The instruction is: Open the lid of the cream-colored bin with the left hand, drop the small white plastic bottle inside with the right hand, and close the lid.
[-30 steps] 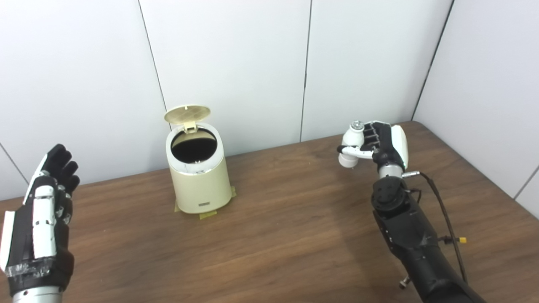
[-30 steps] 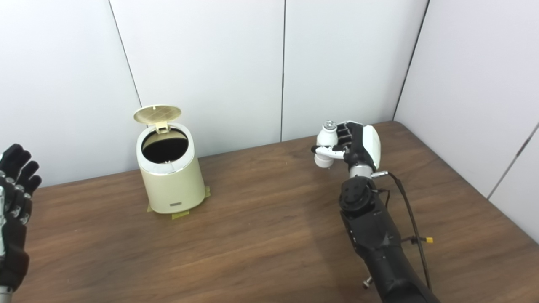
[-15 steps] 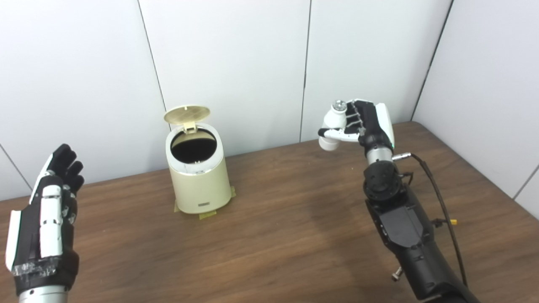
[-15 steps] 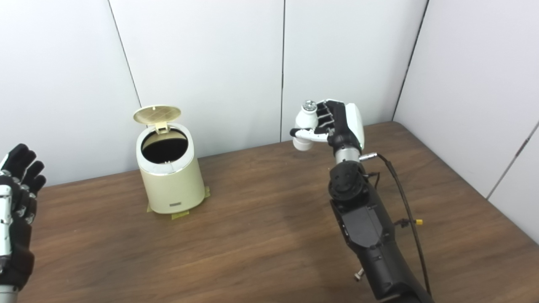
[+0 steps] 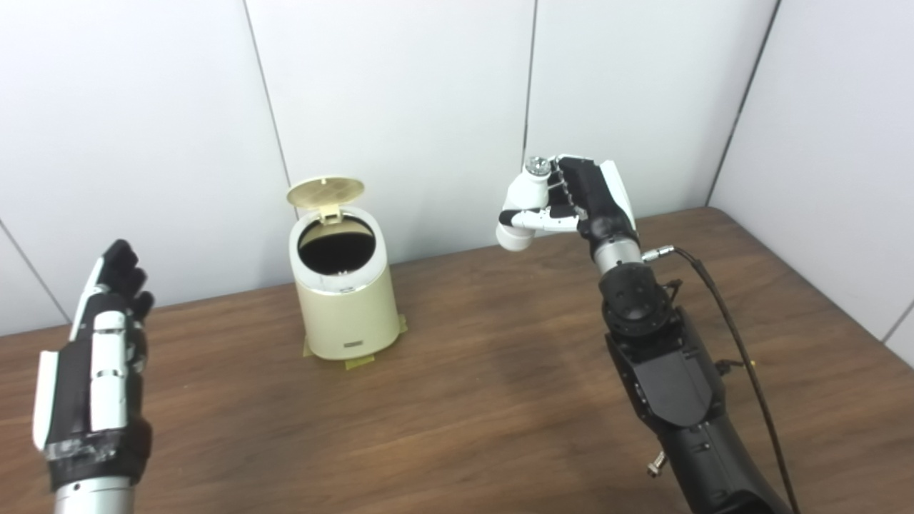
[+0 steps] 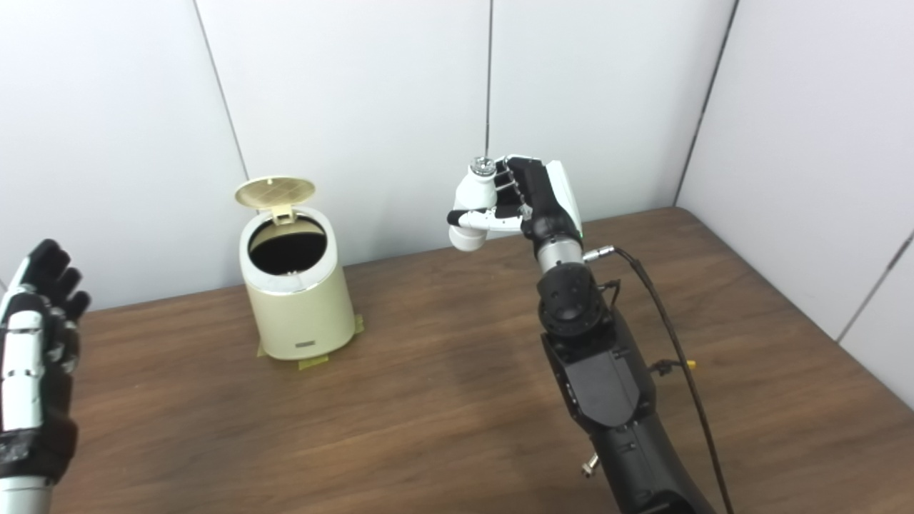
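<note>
Right robot hand point(image 5: 582, 203) raised — gripping bottle point(image 5: 525, 207)

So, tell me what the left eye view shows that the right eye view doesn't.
Only the left eye view shows the left hand whole, wrist included, open and raised. Only the right eye view shows more wall and table past the right arm; there the left hand is cut by the edge. Both show the bin with its lid up, and the right hand shut on the bottle, held in the air.

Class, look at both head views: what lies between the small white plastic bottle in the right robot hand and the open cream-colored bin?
Nothing: only bare brown wooden table and white wall, in both views.
</note>
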Robot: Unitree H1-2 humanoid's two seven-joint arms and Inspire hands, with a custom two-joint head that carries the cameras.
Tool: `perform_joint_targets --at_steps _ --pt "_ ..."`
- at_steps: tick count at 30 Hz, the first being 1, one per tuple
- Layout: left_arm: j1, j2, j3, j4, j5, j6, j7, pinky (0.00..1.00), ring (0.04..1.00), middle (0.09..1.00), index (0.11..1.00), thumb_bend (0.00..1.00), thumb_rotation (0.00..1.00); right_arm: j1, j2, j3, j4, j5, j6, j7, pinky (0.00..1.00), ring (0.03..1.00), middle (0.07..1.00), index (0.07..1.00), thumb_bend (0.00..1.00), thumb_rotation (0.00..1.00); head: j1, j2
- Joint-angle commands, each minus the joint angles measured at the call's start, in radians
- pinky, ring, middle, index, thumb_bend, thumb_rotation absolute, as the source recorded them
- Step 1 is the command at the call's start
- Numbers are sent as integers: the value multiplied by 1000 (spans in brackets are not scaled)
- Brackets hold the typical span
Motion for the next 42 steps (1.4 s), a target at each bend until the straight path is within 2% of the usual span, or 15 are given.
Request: perform_joint_targets --at_steps 1,4,10,12,13,15,24,29,31,34,42 --pt "-22 0 -3 -1 3 -60 -8 1000 1000 996 984 321 913 -67 -3 5 -40 10 -57 13 354 443 512 467 518 0 9 -1" --pt "-18 -7 -2 7 -5 -73 -10 1000 1000 995 987 350 903 -82 10 24 -43 5 -47 30 353 439 509 475 518 0 23 -2" --pt "-11 -28 -4 -3 8 -58 3 1000 987 984 980 358 901 -114 29 78 -23 -33 -57 41 346 444 505 474 519 0 52 -4" --pt "-11 -30 -6 1 14 -65 0 1000 984 981 978 350 904 -123 37 93 -23 -45 -49 43 369 466 507 460 519 0 61 -5" --pt "-11 -29 -7 6 16 -73 -3 1000 986 982 979 343 914 -128 41 102 -22 -55 -45 42 417 496 521 457 521 0 63 -6" --pt "-10 -30 -9 15 20 -79 -5 1000 983 977 975 337 925 -135 51 111 -18 -57 -50 46 409 473 516 459 525 0 71 -8" --pt "-7 -50 -23 41 68 -97 8 968 953 955 947 346 863 -144 84 119 -17 -40 -62 71 340 413 493 471 528 0 106 -18" --pt "-3 -63 -27 44 75 -102 10 962 952 954 946 345 861 -147 92 120 -17 -33 -80 77 401 459 514 465 526 0 120 -23" --pt "-3 -65 -29 45 76 -102 8 959 953 955 949 349 859 -148 96 120 -9 -24 -100 81 350 425 500 471 528 0 124 -24" --pt "-2 -69 -31 46 81 -104 8 959 958 960 952 342 870 -148 107 114 -4 -4 -115 88 331 405 492 471 528 0 134 -26" --pt "3 -81 -40 37 94 -101 11 958 960 965 961 344 863 -158 137 138 0 -7 -142 101 403 452 508 453 527 0 146 -30"
